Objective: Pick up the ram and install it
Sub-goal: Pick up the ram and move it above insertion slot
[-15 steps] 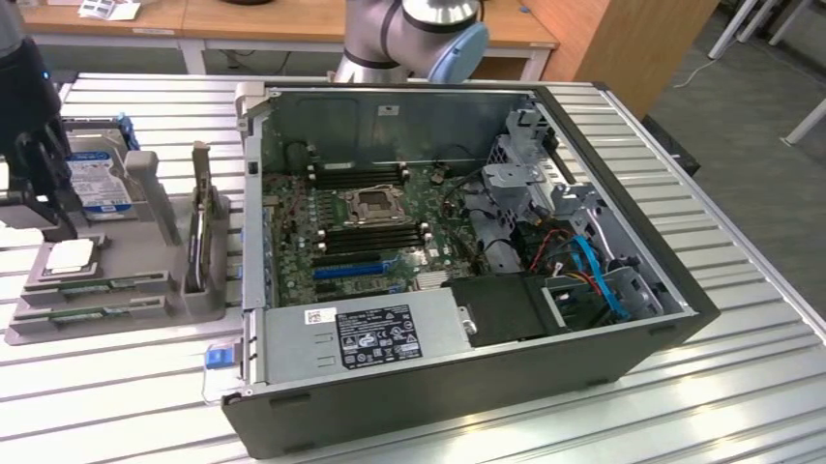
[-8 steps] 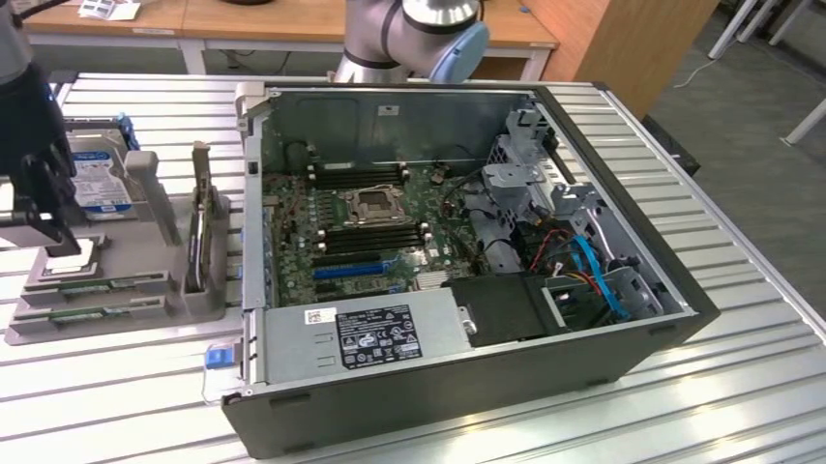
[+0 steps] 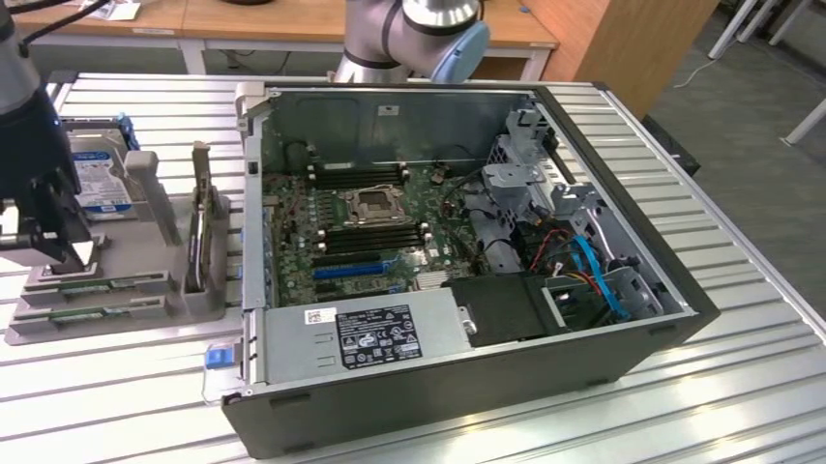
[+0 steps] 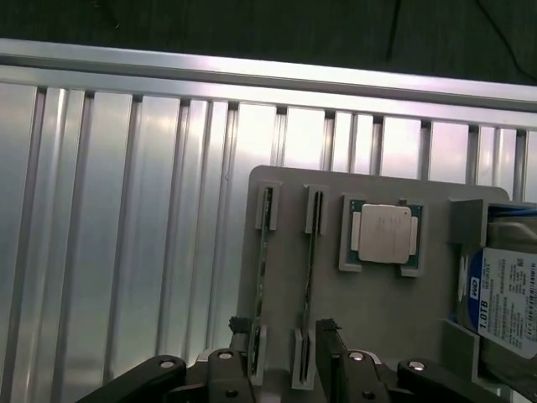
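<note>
Two ram sticks stand on edge in slots of a grey holder [image 4: 377, 327]: one ram stick [image 4: 266, 277] and a second [image 4: 311, 269] beside it. In the exterior view they lie at the holder's near end, ram [image 3: 103, 286] and ram [image 3: 91, 312]. My gripper [image 4: 283, 332] hovers just above the holder, open, with one fingertip [image 4: 238, 323] outside the first stick and the other fingertip [image 4: 328, 324] outside the second. It holds nothing. In the exterior view the gripper [image 3: 54, 253] hangs at the far left over the holder [image 3: 130, 324].
A square silver CPU [image 4: 383, 234] and a blue-labelled hard drive [image 4: 505, 298] share the holder. An upright card [image 3: 200, 227] stands in it too. The open computer case [image 3: 452, 387] with its motherboard [image 3: 362, 227] lies to the exterior view's right on the slatted metal table [image 3: 116, 406].
</note>
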`<state>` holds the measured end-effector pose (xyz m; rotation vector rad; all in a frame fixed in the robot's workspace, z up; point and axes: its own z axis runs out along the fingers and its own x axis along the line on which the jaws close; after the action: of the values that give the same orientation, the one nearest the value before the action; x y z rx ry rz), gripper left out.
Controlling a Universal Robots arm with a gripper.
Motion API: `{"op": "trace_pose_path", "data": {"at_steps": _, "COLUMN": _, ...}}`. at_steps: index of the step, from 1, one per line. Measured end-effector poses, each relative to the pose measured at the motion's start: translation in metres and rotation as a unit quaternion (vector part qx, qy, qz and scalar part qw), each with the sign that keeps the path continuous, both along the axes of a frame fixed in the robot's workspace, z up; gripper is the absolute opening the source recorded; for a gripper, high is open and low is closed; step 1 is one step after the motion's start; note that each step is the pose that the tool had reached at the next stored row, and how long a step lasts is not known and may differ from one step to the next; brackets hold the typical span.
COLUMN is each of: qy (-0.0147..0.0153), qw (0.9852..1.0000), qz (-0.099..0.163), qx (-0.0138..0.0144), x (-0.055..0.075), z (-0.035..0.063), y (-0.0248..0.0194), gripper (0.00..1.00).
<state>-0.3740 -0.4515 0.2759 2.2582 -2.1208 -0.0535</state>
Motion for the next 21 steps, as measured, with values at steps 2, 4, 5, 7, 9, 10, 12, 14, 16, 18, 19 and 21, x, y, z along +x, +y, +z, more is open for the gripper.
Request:
{"op": "trace_pose_path", "data": {"at_steps": 2, "qy": 0.0001, "qw": 1.0, "qz": -0.004, "qx": 0.0, "x": 0.0, "z": -0.0035, "y": -0.0013, "gripper": 0.44}}
{"op": "trace_pose_path", "data": {"at_steps": 4, "qy": 0.0, "qw": 1.0, "qz": -0.01, "qx": 0.0, "x": 0.0, "z": -0.0073, "y": -0.0022, "gripper": 0.44}}
{"op": "trace_pose_path", "data": {"at_steps": 5, "qy": 0.0, "qw": 0.9999, "qz": -0.012, "qx": 0.0, "x": 0.0, "z": -0.0091, "y": -0.0026, "gripper": 0.44}}
{"op": "trace_pose_path", "data": {"at_steps": 7, "qy": 0.0, "qw": 0.9998, "qz": -0.017, "qx": 0.0, "x": 0.0, "z": -0.0127, "y": -0.0034, "gripper": 0.44}}
{"op": "trace_pose_path", "data": {"at_steps": 9, "qy": 0.0, "qw": 0.9998, "qz": -0.022, "qx": 0.0, "x": -0.001, "z": -0.0163, "y": -0.0046, "gripper": 0.44}}
{"op": "trace_pose_path", "data": {"at_steps": 10, "qy": 0.0, "qw": 0.9997, "qz": -0.024, "qx": 0.0, "x": -0.001, "z": -0.0181, "y": -0.0051, "gripper": 0.44}}
{"op": "trace_pose_path", "data": {"at_steps": 12, "qy": 0.0, "qw": 0.9997, "qz": -0.025, "qx": 0.0, "x": -0.001, "z": -0.0219, "y": -0.0057, "gripper": 0.44}}
{"op": "trace_pose_path", "data": {"at_steps": 14, "qy": 0.0, "qw": 0.9997, "qz": -0.025, "qx": 0.0, "x": -0.001, "z": -0.0254, "y": -0.0071, "gripper": 0.44}}
{"op": "trace_pose_path", "data": {"at_steps": 16, "qy": 0.0, "qw": 0.9997, "qz": -0.025, "qx": 0.0, "x": -0.002, "z": -0.029, "y": -0.0076, "gripper": 0.44}}
{"op": "trace_pose_path", "data": {"at_steps": 18, "qy": 0.0, "qw": 0.9997, "qz": -0.025, "qx": 0.0, "x": -0.002, "z": -0.0328, "y": -0.0079, "gripper": 0.44}}
{"op": "trace_pose_path", "data": {"at_steps": 19, "qy": 0.0, "qw": 0.9997, "qz": -0.025, "qx": 0.0, "x": -0.003, "z": -0.0346, "y": -0.0081, "gripper": 0.44}}
{"op": "trace_pose_path", "data": {"at_steps": 21, "qy": 0.0, "qw": 0.9997, "qz": -0.025, "qx": 0.0, "x": -0.003, "z": -0.0382, "y": -0.0084, "gripper": 0.44}}
